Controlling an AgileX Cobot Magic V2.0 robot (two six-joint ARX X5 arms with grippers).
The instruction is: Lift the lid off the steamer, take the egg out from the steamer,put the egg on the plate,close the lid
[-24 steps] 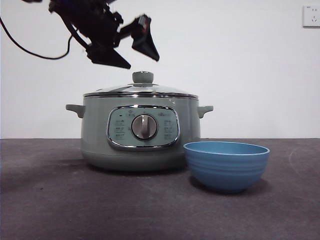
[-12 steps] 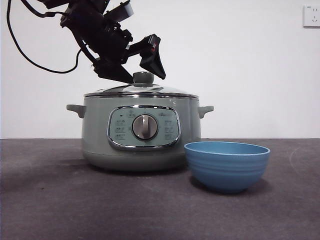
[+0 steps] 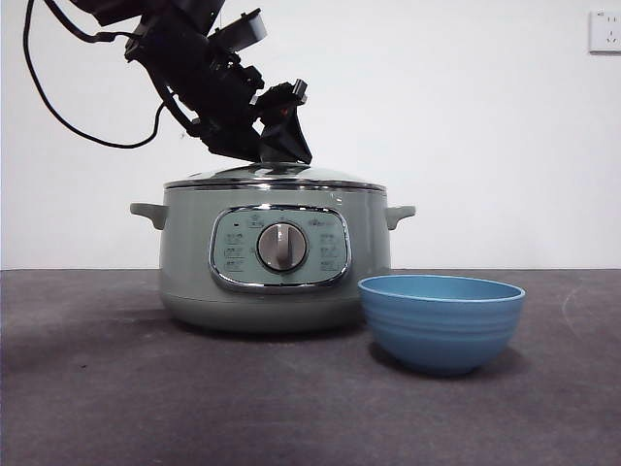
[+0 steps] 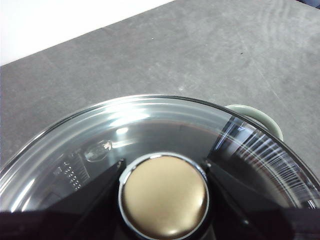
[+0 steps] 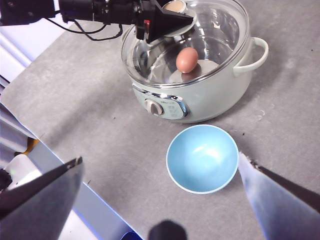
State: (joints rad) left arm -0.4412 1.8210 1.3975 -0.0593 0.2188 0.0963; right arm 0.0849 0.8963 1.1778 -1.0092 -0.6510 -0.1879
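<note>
The pale green steamer (image 3: 184,252) stands mid-table with the glass lid (image 3: 320,176) resting on it. My left gripper (image 3: 267,146) reaches down from the upper left, one jaw on each side of the lid's knob (image 4: 165,197), touching it. In the front view the knob is hidden behind the jaws. Through the glass, the right wrist view shows a brown egg (image 5: 186,59) inside the steamer (image 5: 210,100). My right gripper (image 5: 160,195) is open, empty and high above the table. No plate shows in any view.
A blue ribbed bowl (image 3: 441,320) stands empty on the dark grey table, right in front of the steamer; it also shows in the right wrist view (image 5: 202,158). A white wall with a socket (image 3: 604,31) is behind.
My left gripper has come down from above and left of the lid onto the knob, and its jaws have closed in around it. The lid, steamer and bowl have not moved.
</note>
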